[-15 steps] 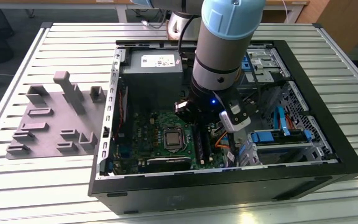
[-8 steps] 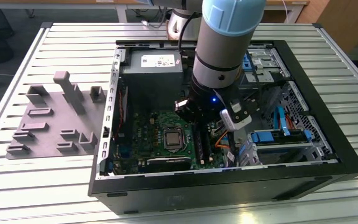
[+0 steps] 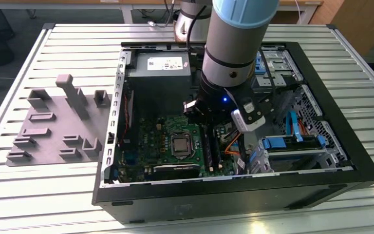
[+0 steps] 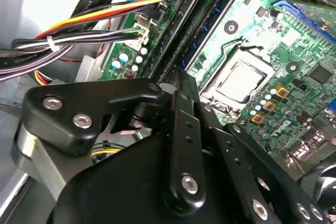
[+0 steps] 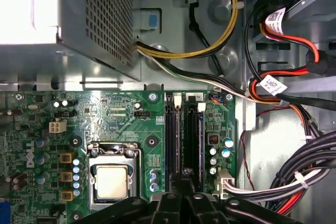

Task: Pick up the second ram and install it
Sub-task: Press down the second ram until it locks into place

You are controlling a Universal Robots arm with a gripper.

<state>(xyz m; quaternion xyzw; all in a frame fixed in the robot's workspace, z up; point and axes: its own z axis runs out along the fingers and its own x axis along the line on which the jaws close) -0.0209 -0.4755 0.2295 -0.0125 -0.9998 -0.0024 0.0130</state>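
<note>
From my console, the gripper (image 3: 206, 121) is down inside the open case (image 3: 343, 161), low over the motherboard (image 5: 121, 124). In both wrist views its tip (image 5: 182, 179) (image 4: 181, 80) sits right at the near end of the memory slots (image 5: 172, 135), which run straight away from it. I cannot tell whether it is spread or pressed together, or whether it grips anything; its own black body hides that.

2 rams stand on edge in slots directly ahead of the tip, in line with it. In the second wrist view they show as blue-green strips with dark chips (image 4: 212, 27) leading away from the gripper. The slot between them looks dark and bare. I cannot tell if the tip touches either stick's near end.

The CPU socket (image 5: 111, 180) (image 4: 239, 82) lies just to one side of the gripper, beside the slots. On the other side, a bundle of black, red and yellow cables (image 5: 294, 182) (image 4: 89, 30) runs close by. Beyond the far ends of the slots are cables and bare case metal, with the grey power supply (image 5: 79, 19) off to the CPU side.

In the exterior view, the grey tray (image 3: 50, 126) lies well apart from the gripper, outside the case on the slatted table (image 3: 76, 34).
</note>
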